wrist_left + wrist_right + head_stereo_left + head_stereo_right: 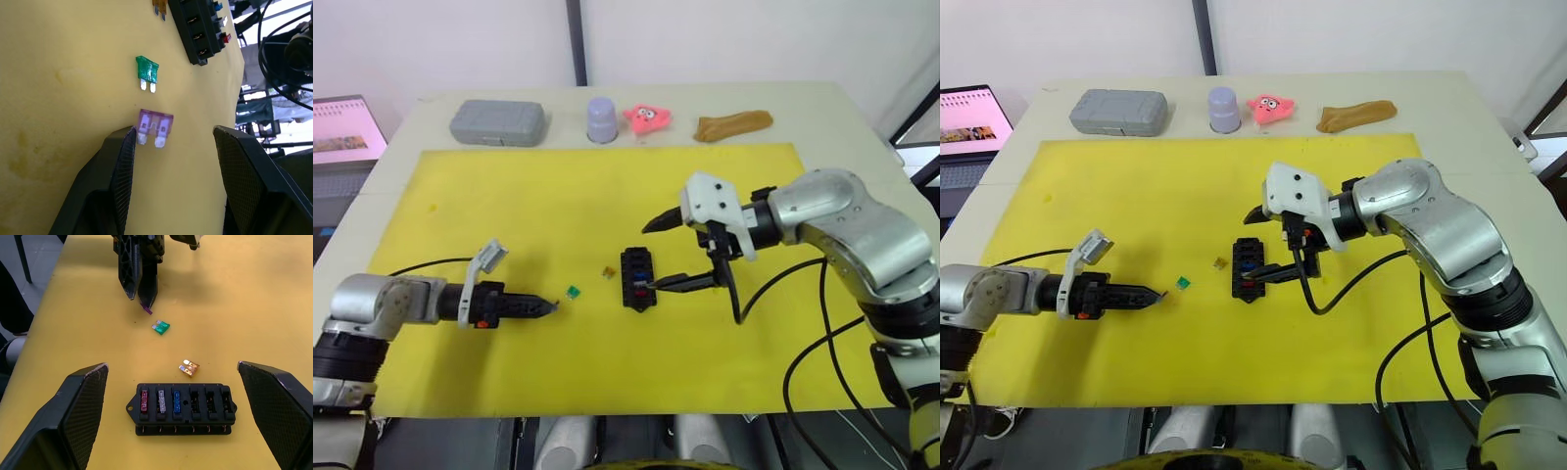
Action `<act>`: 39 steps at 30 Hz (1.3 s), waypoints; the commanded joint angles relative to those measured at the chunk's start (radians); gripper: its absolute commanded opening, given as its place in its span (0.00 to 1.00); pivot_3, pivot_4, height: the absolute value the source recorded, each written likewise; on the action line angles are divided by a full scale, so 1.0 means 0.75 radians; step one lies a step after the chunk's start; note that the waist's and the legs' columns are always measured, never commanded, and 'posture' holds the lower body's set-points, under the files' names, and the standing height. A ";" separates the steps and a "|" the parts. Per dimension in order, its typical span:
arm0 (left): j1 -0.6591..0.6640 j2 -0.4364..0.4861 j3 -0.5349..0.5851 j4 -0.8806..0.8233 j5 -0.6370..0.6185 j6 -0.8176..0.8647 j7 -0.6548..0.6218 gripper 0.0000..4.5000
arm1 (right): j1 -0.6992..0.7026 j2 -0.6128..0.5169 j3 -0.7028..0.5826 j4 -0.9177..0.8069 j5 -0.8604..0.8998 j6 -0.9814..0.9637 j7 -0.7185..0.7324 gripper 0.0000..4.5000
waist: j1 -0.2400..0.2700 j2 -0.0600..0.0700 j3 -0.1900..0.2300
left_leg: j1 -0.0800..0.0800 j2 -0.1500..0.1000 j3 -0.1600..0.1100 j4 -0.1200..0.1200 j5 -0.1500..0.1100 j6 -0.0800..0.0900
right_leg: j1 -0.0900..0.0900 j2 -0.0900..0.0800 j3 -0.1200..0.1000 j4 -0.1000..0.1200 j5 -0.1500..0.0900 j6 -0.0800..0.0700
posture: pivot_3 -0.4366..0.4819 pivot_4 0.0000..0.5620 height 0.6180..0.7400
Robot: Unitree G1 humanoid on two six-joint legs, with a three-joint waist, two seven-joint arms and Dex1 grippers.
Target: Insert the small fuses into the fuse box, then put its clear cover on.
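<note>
- The right tool (656, 253) is spread wide, with nothing between its fingers; it hangs near the middle of the frame, and its lower finger tip is just at the right edge of the fuse box (637, 277).
- In the right wrist view the fuse box (183, 409) lies between the two spread fingers and holds three fuses: a red fuse (144, 401), a clear grey fuse (160, 401) and a blue fuse (176, 401). The other three slots of that row look empty.
- The left tool (548, 307) lies low over the yellow mat (558, 196), in the lower left of the frame. Its fingers are spread a little, and the purple fuse (155, 126) lies flat on the mat at their tips, touching one finger (122, 161).
- The green fuse (574, 292) lies on the mat just beyond the left tool, and the orange fuse (608, 271) lies just left of the fuse box.
- At the far edge of the desk (822, 108) stand, from left to right, a grey case (497, 122), a lilac cup (601, 118), a pink toy (647, 118) and a brown object (733, 124).
- A laptop (345, 130) shows at the upper left edge.
</note>
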 commanded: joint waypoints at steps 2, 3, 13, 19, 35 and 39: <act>-0.019 0.026 0.019 0.021 0.025 -0.024 -0.016 0.59 | -0.029 0.003 -0.018 -0.050 0.024 0.007 -0.006 1.00 | 0.000 0.000 0.000 | 0.000 0.000 0.000 0.000 0.000 0.000 | 0.000 0.000 0.000 0.000 0.000 0.000 | 0.48 0.27 1.00; -0.018 0.025 0.019 0.025 0.029 -0.028 -0.018 0.59 | -0.029 0.001 -0.016 -0.050 0.025 0.007 -0.006 1.00 | 0.000 0.000 0.000 | 0.000 0.000 0.000 0.000 0.000 0.000 | 0.000 0.000 0.000 0.000 0.000 0.000 | 0.48 0.27 1.00; -0.060 -0.037 -0.057 0.067 0.065 -0.052 -0.046 0.59 | -0.040 0.002 -0.003 -0.040 0.018 0.003 -0.004 1.00 | 0.005 0.000 0.000 | 0.000 0.000 0.000 0.000 0.000 0.000 | 0.001 0.000 0.000 0.000 0.000 0.000 | 0.48 0.27 1.00; -0.099 -0.067 -0.139 0.068 0.116 -0.071 -0.093 0.59 | -0.043 -0.002 0.004 -0.043 0.016 0.008 -0.009 1.00 | 0.006 0.000 0.000 | 0.000 -0.001 0.000 0.001 0.000 0.000 | 0.001 0.000 0.000 0.000 0.000 0.000 | 0.48 0.27 1.00; -0.077 -0.020 -0.163 0.092 0.187 -0.106 -0.176 0.20 | -0.030 -0.007 0.013 -0.046 0.010 0.005 -0.036 1.00 | -0.001 0.000 0.000 | 0.000 -0.001 0.000 0.000 0.000 0.000 | 0.000 0.000 0.000 0.000 0.000 0.000 | 0.48 0.27 1.00; -0.062 -0.015 -0.158 0.076 0.182 -0.105 -0.178 0.20 | -0.033 -0.003 0.019 -0.038 0.007 -0.004 -0.037 1.00 | -0.001 0.000 0.000 | 0.000 -0.001 0.000 0.000 0.000 0.000 | 0.000 0.000 0.000 0.000 0.000 0.000 | 0.48 0.27 1.00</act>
